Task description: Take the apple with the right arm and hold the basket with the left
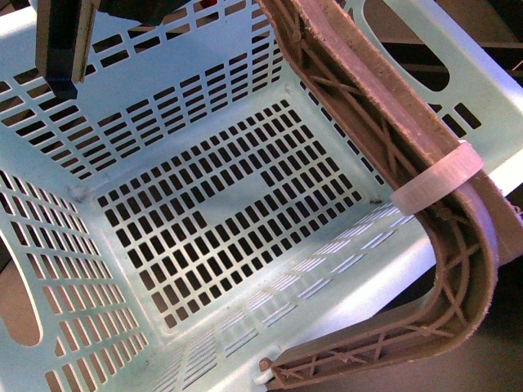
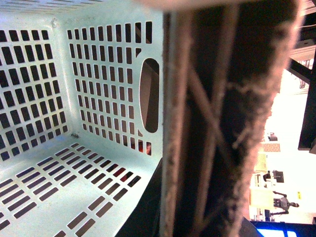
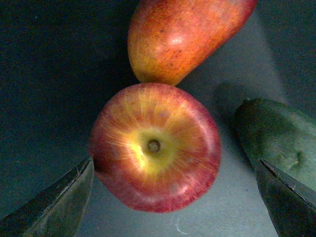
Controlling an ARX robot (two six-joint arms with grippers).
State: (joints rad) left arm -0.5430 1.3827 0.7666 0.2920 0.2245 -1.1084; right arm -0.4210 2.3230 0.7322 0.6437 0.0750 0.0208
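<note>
The open right gripper (image 3: 174, 162) straddles the round red, yellow-patched apple (image 3: 154, 146) mid-frame, so closing may shove it against the orange-red fruit (image 3: 182, 34) just beside it; whether the dark left gripper (image 1: 59, 57), upper left over the pale-blue slotted plastic basket (image 1: 368, 269), is clamped cannot be told.

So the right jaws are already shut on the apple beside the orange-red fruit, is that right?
Not quite: the right wrist view shows the right gripper with jaws open either side of the apple, which does lie beside the orange-red fruit.
</note>
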